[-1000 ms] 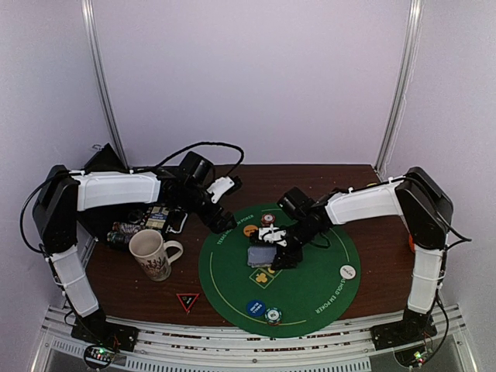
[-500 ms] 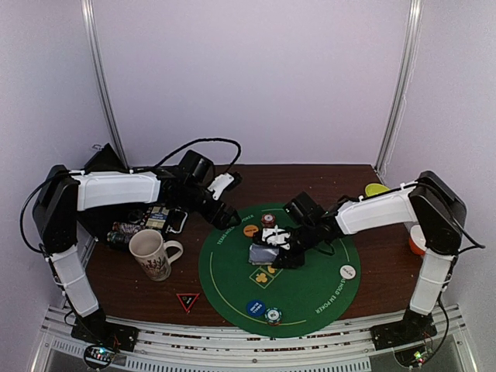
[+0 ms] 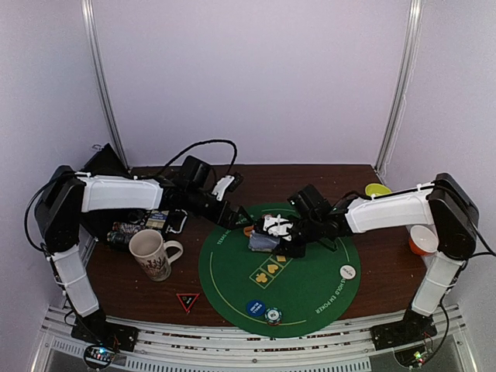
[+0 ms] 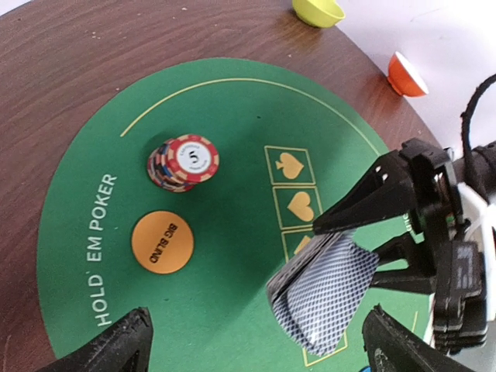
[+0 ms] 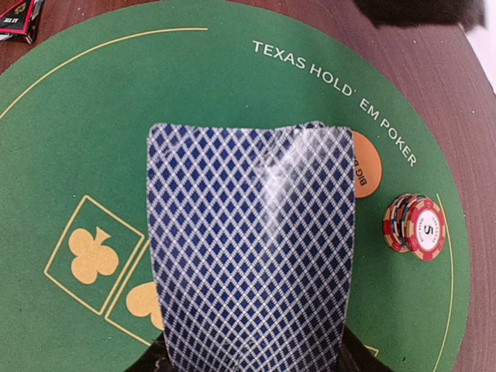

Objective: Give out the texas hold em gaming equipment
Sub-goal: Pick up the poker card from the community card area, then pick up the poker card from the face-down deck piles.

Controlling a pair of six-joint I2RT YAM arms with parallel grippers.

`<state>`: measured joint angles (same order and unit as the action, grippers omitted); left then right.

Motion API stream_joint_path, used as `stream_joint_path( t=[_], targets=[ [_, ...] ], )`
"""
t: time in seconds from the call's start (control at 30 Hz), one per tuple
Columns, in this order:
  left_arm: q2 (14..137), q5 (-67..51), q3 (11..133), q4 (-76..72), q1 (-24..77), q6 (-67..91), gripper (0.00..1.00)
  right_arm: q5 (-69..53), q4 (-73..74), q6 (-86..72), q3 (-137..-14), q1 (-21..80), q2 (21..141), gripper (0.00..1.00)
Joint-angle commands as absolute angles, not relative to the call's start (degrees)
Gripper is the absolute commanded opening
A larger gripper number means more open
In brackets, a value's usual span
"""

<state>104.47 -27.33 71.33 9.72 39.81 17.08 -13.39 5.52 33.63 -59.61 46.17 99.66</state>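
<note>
- The left hand (image 3: 235, 219) has edged rightward to the rim of the green mat (image 3: 310, 291) over the last second. Its fingertips (image 4: 124, 345) stand spread wide at the lower corners of its wrist view, and it holds nothing.
- Below it, the orange button (image 4: 162, 241) and the red-white chip stack (image 4: 184, 161) sit just beside each other on the far side of the mat, unmoved.
- The playing cards (image 4: 324, 298) lay on the suit boxes at the centre of the mat a second ago. Now they are bowed and pinched in the right hand (image 4: 345, 252), and they have been drawn toward the far side and the left hand. They look to be off the felt, so the pick-up seems done, and dealing or a hand-over is probably next.
- The right arm has stretched out lower, uncovering the orange bowl (image 3: 422, 239) at the counter's right edge.
- Hard to make out: the dark clutter beside the mug (image 3: 151, 254) is too small to name.
- From above, the right hand covers the chip stack and much of the orange button.
- The number of cards cannot be told. In the right wrist view they fill the middle of the frame and hide all but the tips of that hand's own fingers.
- Near the front of the mat, the blue button (image 3: 256, 308), the teal-white chip stack (image 3: 273, 315) and the white button (image 3: 348, 271) show only as small discs, with unreadable lettering.
</note>
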Motion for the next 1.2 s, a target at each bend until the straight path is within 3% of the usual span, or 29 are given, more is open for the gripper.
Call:
stream_joint_path(
  t=[0.0, 0.37, 0.87, 1.0, 1.17],
  targets=[
    [106.4, -29.8, 70.5, 2.4, 40.2, 20.0, 0.97, -11.1, 4.6, 33.1, -60.6, 46.9, 98.7, 0.51],
    [112.3, -28.8, 72.7, 2.9, 42.6, 17.8, 0.97, -11.2, 3.3, 32.1, -61.0, 46.9, 98.8, 0.51],
    [110.5, -25.3, 70.5, 4.9, 42.2, 14.9, 0.59, -9.9, 3.7, 32.7, -60.4, 46.9, 98.8, 0.52],
    [110.0, -25.9, 70.1, 5.0, 41.9, 14.8, 0.54, -9.7, 4.1, 32.8, -60.7, 46.9, 99.0, 0.52],
    [108.8, -26.3, 70.0, 5.1, 41.7, 14.4, 0.55, -9.4, 5.1, 33.2, -61.0, 46.9, 99.1, 0.52]
  ],
)
